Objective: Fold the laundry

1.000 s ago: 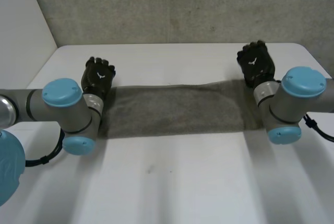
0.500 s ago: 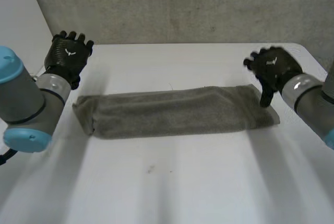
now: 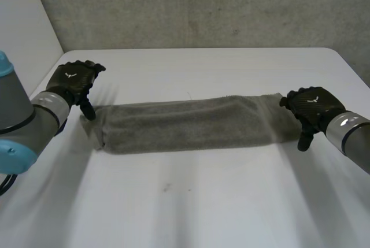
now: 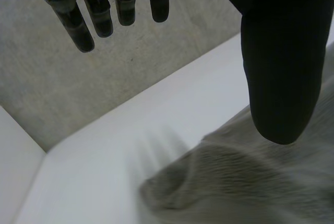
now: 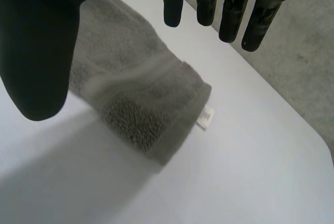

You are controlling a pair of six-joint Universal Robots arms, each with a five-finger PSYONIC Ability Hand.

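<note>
A grey towel (image 3: 191, 122) lies folded into a long narrow strip across the middle of the white table (image 3: 191, 202). My left hand (image 3: 74, 81) hovers at the towel's left end with its fingers (image 4: 78, 23) straight and its thumb (image 4: 282, 67) apart, holding nothing; the towel's end (image 4: 219, 182) lies below it. At the right end my right hand (image 3: 312, 108) hangs open above the towel's end (image 5: 141, 104), fingers (image 5: 229, 10) spread from the thumb (image 5: 36, 51). A small white label (image 5: 206, 117) sticks out of that end.
A grey concrete wall (image 3: 191, 5) stands behind the table's far edge. A white panel (image 3: 23, 22) rises at the left. The table's right edge (image 3: 352, 69) runs close beside my right hand.
My hands have moved apart: the right one has come back from beyond the towel's far edge and down to its right end, the left one has risen a little by its left end. The towel's left end, hidden by my left arm before, now lies uncovered.
</note>
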